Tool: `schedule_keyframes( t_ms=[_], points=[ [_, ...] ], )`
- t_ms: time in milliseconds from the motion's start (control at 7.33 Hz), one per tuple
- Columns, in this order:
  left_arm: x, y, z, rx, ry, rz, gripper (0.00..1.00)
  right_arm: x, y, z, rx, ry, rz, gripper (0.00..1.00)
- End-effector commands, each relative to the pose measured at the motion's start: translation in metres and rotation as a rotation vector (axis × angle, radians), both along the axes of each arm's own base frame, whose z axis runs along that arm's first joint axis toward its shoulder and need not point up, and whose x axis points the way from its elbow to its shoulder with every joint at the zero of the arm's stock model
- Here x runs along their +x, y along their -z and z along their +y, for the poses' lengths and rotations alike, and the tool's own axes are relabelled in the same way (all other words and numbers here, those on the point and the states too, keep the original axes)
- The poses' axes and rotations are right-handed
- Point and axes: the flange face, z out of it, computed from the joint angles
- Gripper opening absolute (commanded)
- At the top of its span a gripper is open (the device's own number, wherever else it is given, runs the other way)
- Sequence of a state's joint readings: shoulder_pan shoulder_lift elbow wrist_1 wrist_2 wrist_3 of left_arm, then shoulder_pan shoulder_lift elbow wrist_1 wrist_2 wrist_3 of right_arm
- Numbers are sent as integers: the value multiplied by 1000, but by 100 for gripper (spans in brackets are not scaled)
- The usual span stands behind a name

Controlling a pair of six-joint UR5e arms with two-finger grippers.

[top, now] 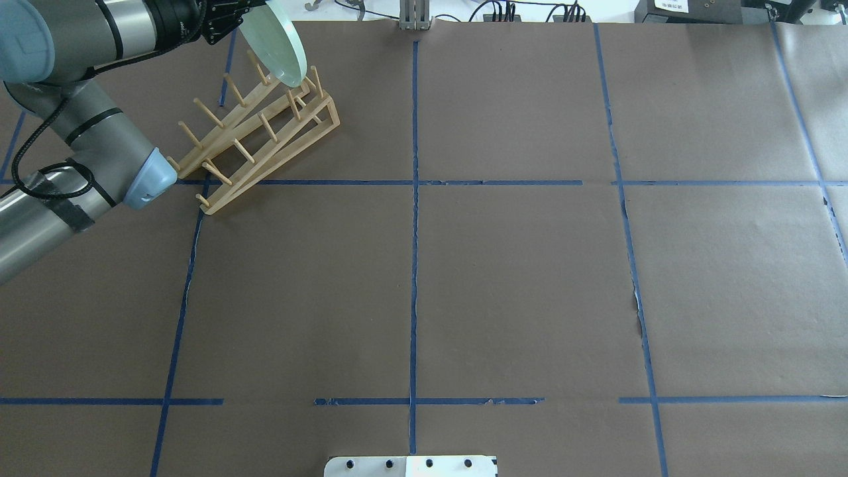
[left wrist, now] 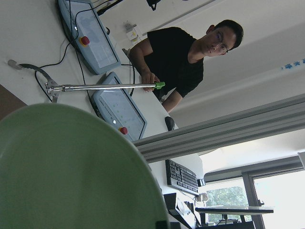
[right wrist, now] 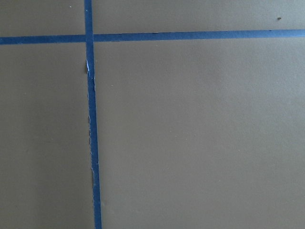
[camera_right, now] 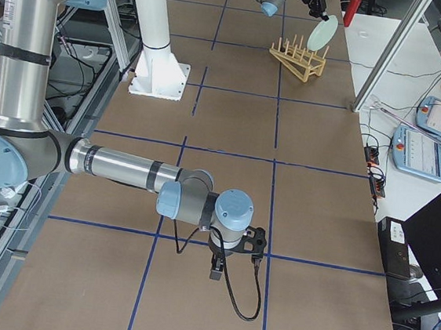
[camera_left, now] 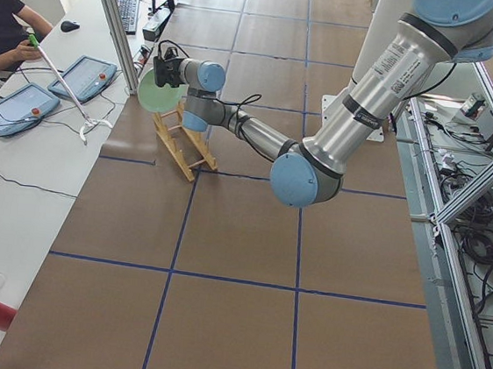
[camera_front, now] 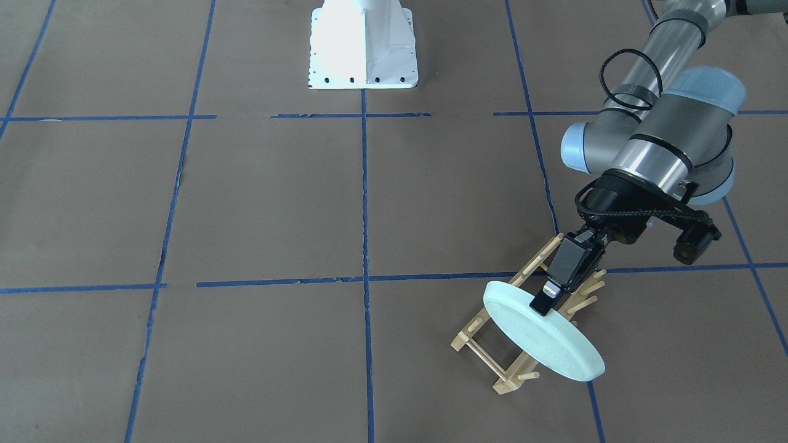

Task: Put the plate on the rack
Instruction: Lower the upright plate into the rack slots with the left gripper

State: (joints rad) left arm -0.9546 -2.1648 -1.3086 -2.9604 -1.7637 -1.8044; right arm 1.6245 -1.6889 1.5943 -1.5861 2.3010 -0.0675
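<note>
The round, pale mint-green glazed plate (camera_front: pixel 542 335) hangs tilted on edge at the lower right of the front-facing view, over the outer end of the small light wooden peg rack (camera_front: pixel 474 329). In the overhead view the plate sits at the upper left, its lower rim down among the last pegs. Whether it touches wood I cannot tell. The left gripper (camera_front: pixel 545 299) is clamped on the plate's upper rim, one black finger lying across its face.

The risk, as I judge it, is the rim landing on a peg top instead of between two pegs. A light rack could also skid or tip under a sideways push, and a plate let go too soon could roll off that end.

The right gripper (camera_right: pixel 216 268) shows only in the right side view, low over the table, so I cannot tell whether its jaws are apart or together.

Brown paper (top: pixel 517 285) gridded with blue tape (top: pixel 414 265) covers the table. Beyond it a man in a black shirt (left wrist: pixel 181 62) sits at a white desk (camera_left: pixel 16 196) with teach pendants (left wrist: pixel 121 109).
</note>
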Motion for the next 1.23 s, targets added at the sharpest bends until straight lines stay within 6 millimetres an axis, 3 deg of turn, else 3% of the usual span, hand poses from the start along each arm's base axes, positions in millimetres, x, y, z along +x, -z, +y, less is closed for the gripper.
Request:
schedule_keyframes(
  t_ms=[0,818,955,1091],
  points=[
    [13,-8,2,0,-14,-23,0,0,0,0,1,0,0,100],
    [31,-18,7,14,-31,-66,0,0,1,0,1,0,0,100],
    [32,-17,7,12,-31,-69,45,0,0,0,0,0,0,100],
    [32,-14,4,2,-27,-78,99,0,0,0,1,0,0,100]
  ],
)
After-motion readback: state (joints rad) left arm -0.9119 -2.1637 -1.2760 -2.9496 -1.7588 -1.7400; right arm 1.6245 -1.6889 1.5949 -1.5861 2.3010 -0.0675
